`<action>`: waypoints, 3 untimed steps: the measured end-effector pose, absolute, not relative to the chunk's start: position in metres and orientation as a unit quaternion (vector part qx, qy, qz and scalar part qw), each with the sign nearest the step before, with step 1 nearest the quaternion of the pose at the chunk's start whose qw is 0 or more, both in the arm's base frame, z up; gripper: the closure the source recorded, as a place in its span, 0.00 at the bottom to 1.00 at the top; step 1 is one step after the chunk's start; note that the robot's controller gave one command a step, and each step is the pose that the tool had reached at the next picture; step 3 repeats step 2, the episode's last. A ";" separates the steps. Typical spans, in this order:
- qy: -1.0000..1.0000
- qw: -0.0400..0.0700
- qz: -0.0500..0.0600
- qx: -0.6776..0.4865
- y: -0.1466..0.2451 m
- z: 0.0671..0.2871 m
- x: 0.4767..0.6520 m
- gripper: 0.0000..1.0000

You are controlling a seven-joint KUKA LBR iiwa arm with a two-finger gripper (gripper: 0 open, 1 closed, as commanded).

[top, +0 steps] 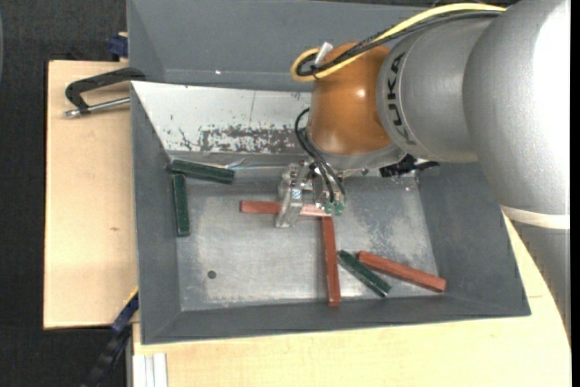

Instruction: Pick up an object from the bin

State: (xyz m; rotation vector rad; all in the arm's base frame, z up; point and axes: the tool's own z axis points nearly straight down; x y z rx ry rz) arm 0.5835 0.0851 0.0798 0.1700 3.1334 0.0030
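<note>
My gripper is low in the middle of the bin, right over a short red stick that lies flat and crosswise on the floor. The stick's right part runs under the gripper. Another red stick lies lengthwise just below and to the right, its top end close to the gripper. The gripper's body hides where it meets the crosswise stick.
Two dark green sticks lie at the left by the back wall. A red stick and a green stick lie close together at the front right. The arm with its orange cover reaches in from the right.
</note>
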 end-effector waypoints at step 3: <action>0.997 0.002 0.001 0.071 0.061 0.222 0.542 1.00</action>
